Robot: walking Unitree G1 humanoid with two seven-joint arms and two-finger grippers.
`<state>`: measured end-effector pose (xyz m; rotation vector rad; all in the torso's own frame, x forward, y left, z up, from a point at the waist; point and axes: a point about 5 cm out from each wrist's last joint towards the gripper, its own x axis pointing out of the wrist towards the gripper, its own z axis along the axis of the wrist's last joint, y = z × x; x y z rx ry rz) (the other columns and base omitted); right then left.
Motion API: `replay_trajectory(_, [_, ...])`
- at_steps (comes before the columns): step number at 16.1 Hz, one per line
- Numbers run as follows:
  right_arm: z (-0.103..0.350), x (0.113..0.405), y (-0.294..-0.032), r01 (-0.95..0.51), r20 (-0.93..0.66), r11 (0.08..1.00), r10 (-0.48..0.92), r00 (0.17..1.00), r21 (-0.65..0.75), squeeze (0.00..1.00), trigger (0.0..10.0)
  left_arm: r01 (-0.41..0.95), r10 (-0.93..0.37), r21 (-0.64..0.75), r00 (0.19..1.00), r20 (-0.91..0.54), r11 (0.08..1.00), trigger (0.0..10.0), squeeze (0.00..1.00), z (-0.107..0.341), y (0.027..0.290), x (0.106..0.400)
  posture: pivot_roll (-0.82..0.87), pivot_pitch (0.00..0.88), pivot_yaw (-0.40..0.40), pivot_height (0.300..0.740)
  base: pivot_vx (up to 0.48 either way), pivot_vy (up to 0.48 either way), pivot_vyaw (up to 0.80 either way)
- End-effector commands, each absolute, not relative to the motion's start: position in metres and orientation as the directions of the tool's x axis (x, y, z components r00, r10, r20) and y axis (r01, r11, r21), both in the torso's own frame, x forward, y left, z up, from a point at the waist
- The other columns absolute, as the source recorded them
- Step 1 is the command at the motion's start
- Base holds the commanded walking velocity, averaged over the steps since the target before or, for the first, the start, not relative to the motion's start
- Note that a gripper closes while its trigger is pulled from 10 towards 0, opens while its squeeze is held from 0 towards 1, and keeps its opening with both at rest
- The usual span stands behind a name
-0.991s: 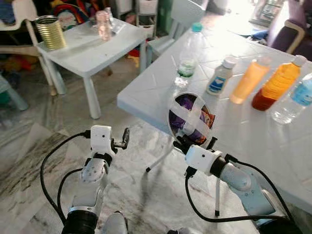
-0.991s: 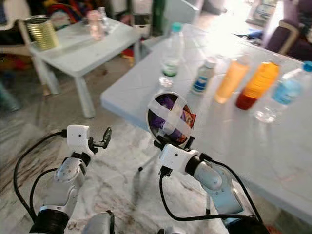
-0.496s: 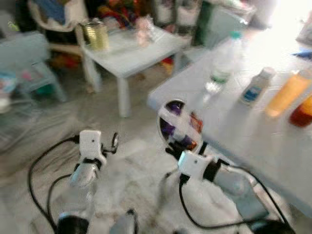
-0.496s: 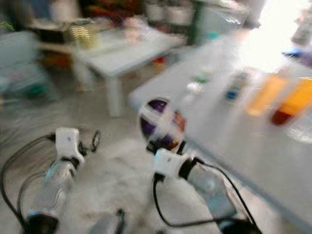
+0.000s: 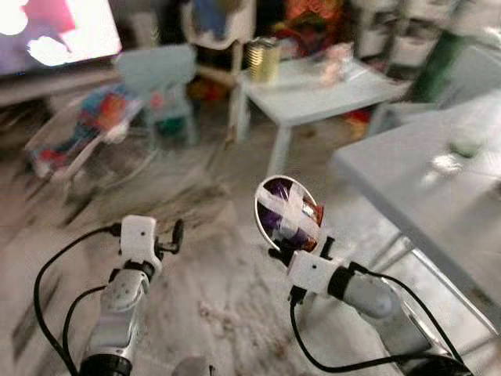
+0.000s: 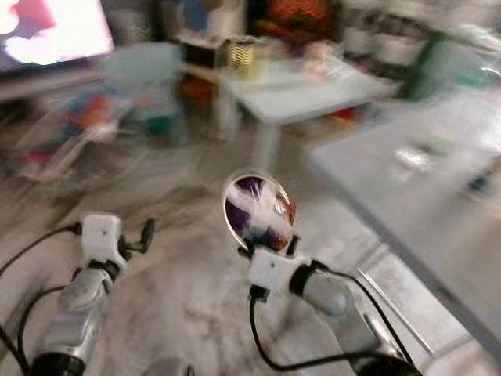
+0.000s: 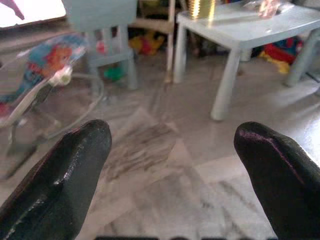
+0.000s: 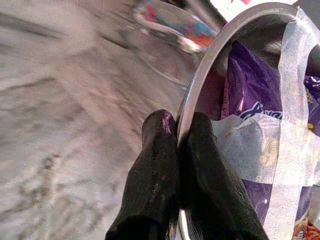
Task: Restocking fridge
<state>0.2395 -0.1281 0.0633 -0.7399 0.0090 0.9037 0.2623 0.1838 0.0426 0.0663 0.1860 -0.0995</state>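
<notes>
Nearest, at 6 o'clock: both arms over marbled floor [image 5: 219, 305]. Left gripper [image 7: 172, 165] at approx 8 o'clock, fingers spread wide, carrying nothing. Right gripper [image 5: 301, 244] at approx 5 o'clock, fingers [image 8: 160, 150] clenched on the rim of a round metal bowl [image 5: 268, 188], one finger each side of the lip, bowl tipped up on edge facing the head cam.

Inside: purple snack packets [image 8: 250, 95] strapped in w/ crossed white tape [image 5: 288, 215] (so nothing should spill).

Handling, as a guess: bowl is light, stiff, slick metal; a thin rim pinch may let it swivel, so keep pinch at the lip, move slowly.

Farther: big grey table [image 5: 407, 188] at 3 o'clock. Small white table [image 5: 313, 90] at 1 o'clock w/ gold can [image 5: 264, 59]. Bright TV screen [image 5: 55, 31] at 10 o'clock. No fridge seen; views blurred.
</notes>
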Motion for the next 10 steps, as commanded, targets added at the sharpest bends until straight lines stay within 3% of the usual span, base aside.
replay_trajectory(1, [0.07, 0.243, -0.128, -0.692, -0.276, 0.4, 0.709, 0.649, -0.6, 0.0, 10.0, 0.12, -0.108, 0.055, 0.977, -0.181, 0.991, 10.0, 0.0, 0.043, 0.185, 0.26, 0.04, 0.005, -0.027, 0.74, 0.0, 0.0, 0.78])
replay_trajectory(6, [0.064, 0.236, -0.129, -0.704, -0.275, 0.448, 0.699, 0.66, -0.551, 0.0, 10.0, 0.052, -0.026, 0.11, 0.974, -0.225, 0.993, 10.0, 0.0, 0.028, 0.213, 0.231, 0.04, 0.002, -0.043, 0.74, 0.0, 0.0, 0.78])
replay_trajectory(9, [0.059, 0.233, -0.134, -0.678, -0.267, 0.498, 0.663, 0.7, -0.541, 0.0, 10.0, 0.047, -0.022, 0.122, 0.979, -0.201, 0.991, 10.0, 0.0, 0.029, 0.209, 0.234, 0.06, 0.003, -0.047, 0.74, 0.0, 0.0, 0.78])
replay_trajectory(10, [0.058, 0.236, -0.138, -0.65, -0.255, 0.543, 0.629, 0.734, -0.532, 0.0, 10.0, 0.119, -0.088, 0.158, 0.979, -0.186, 0.98, 10.0, 0.0, 0.03, 0.201, 0.239, 0.07, 0.008, -0.044, 0.74, 0.0, 0.0, 0.78])
